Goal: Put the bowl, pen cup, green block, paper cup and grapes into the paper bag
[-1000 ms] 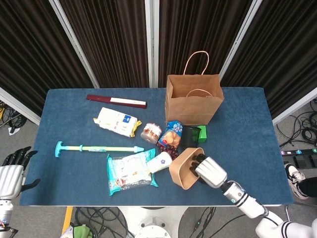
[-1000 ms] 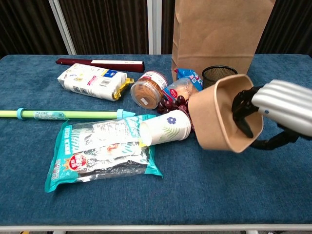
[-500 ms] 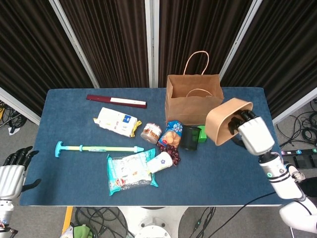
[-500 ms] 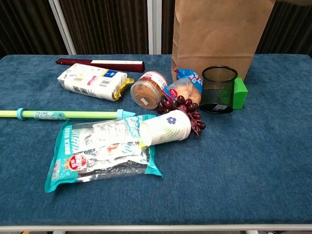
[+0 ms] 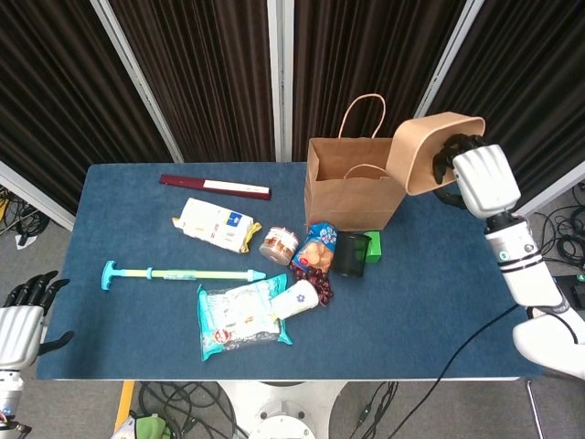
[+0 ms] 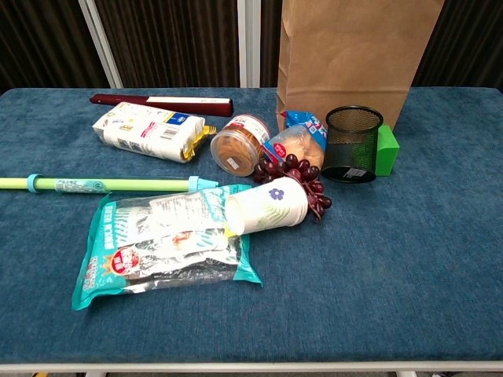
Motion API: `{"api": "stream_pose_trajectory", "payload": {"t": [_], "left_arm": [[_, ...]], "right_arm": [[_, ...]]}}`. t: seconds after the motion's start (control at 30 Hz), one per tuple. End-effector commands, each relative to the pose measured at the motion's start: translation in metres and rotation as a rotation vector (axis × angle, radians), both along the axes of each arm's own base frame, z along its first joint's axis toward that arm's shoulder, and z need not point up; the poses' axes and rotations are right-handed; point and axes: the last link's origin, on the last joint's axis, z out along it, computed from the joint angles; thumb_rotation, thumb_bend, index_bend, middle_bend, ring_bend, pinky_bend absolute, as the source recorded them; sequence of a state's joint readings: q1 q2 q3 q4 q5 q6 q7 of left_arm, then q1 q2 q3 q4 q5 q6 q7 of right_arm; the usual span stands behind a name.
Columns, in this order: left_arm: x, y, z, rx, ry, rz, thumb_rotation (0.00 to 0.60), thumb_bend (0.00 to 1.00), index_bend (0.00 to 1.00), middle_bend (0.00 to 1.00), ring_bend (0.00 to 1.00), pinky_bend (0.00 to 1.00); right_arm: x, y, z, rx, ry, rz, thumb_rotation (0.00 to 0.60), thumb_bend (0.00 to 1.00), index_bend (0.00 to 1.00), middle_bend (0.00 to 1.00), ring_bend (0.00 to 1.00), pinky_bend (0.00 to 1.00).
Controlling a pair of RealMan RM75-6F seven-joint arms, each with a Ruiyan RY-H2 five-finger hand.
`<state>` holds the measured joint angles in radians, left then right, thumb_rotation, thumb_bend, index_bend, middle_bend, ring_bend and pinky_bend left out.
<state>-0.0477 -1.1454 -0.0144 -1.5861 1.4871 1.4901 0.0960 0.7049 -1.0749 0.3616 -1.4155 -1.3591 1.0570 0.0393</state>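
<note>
- Bowl (image 5: 426, 149): your right hand (image 5: 484, 178) grips it, fingers (image 5: 454, 151) hooked inside it, mouth tipped sideways, raised off the surface.
- Bag (image 5: 356, 183): upright, mouth open, just below and left of those fingers. Its inside is hidden from you; the bowl is not yet in it.
- Pen cup (image 6: 353, 144): on the surface, well below the fingers, in front of the bag.
- Green block (image 6: 386, 149): touching the pen cup's right side.
- Grapes (image 6: 302, 174): left of the pen cup, against the paper cup (image 6: 267, 206), which lies on its side.
- Left hand (image 5: 22, 313): at the surface's far left edge, fingers spread, holding nothing.
- Progress, as you can judge: first item in hand; four still to pick up.
</note>
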Motion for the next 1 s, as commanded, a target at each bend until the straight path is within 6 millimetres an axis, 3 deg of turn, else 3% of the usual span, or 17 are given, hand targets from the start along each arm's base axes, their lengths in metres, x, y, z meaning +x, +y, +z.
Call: {"api": "stream_pose_trajectory", "payload": {"t": [0.03, 0.4, 0.63, 0.7, 0.93, 1.0], "left_arm": [[-0.002, -0.002, -0.001, -0.005, -0.002, 0.007, 0.6, 0.0, 0.26, 0.23, 0.15, 0.2], [-0.004, -0.004, 0.0, -0.001, -0.01, 0.022, 0.6, 0.0, 0.26, 0.23, 0.15, 0.2], [-0.003, -0.002, 0.0, -0.003, -0.014, 0.031, 0.6, 0.0, 0.26, 0.23, 0.15, 0.2], [-0.002, -0.001, 0.0, -0.002, -0.016, 0.03, 0.6, 0.0, 0.26, 0.23, 0.15, 0.2], [-0.006, -0.003, -0.002, -0.004, -0.021, 0.04, 0.6, 0.0, 0.26, 0.23, 0.15, 0.2], [-0.007, -0.004, -0.002, -0.002, -0.023, 0.037, 0.6, 0.0, 0.26, 0.23, 0.15, 0.2]], "right_arm": [[0.022, -0.03, -0.004, 0.019, 0.0, -0.039, 0.6, 0.32, 0.7, 0.58, 0.31, 0.37], [0.039, -0.075, -0.045, 0.081, 0.052, -0.161, 0.6, 0.31, 0.68, 0.55, 0.31, 0.37], [0.045, -0.077, -0.074, 0.119, 0.102, -0.167, 0.6, 0.31, 0.62, 0.51, 0.28, 0.34], [0.045, -0.075, -0.08, 0.129, 0.118, -0.17, 0.6, 0.31, 0.56, 0.49, 0.26, 0.32], [0.047, -0.071, -0.081, 0.141, 0.103, -0.191, 0.6, 0.29, 0.14, 0.24, 0.1, 0.22], [0.047, -0.068, -0.08, 0.14, 0.096, -0.186, 0.6, 0.29, 0.07, 0.21, 0.08, 0.2]]}}
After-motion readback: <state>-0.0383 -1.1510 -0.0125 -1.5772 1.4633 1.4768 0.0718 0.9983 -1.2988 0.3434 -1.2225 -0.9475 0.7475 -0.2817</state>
